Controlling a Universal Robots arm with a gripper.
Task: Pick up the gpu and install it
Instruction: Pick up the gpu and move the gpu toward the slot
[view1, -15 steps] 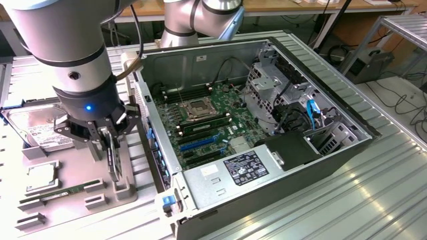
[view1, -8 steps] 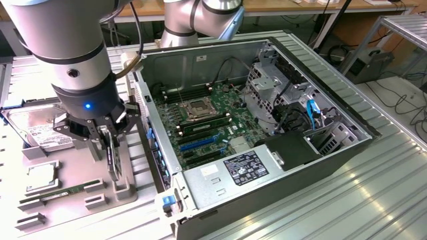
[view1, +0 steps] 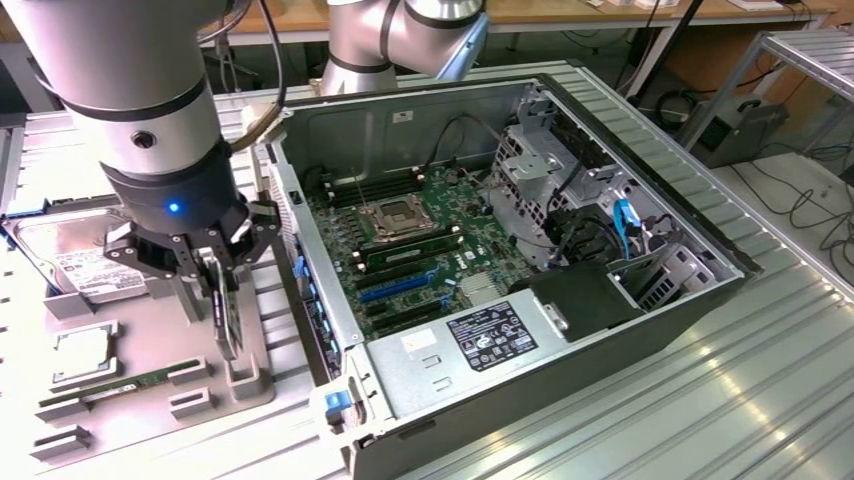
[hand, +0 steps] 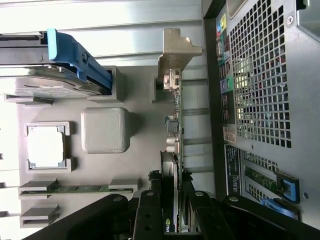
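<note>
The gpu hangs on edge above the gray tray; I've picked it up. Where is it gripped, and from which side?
I hold the gpu from straight above, clamping across its two flat faces at the upper long edge, away from the silver bracket. It hangs thin and upright above the gray tray, clear of the holder.

The exterior view looks steeply down from high and well back, over the open computer case (view1: 574, 390) and the grey tray (view1: 154, 340) below the fingers (view1: 214, 285). The wrist view looks closely down along the fingers onto the card (hand: 176, 115) between them. Both show tray, card and case.
</note>
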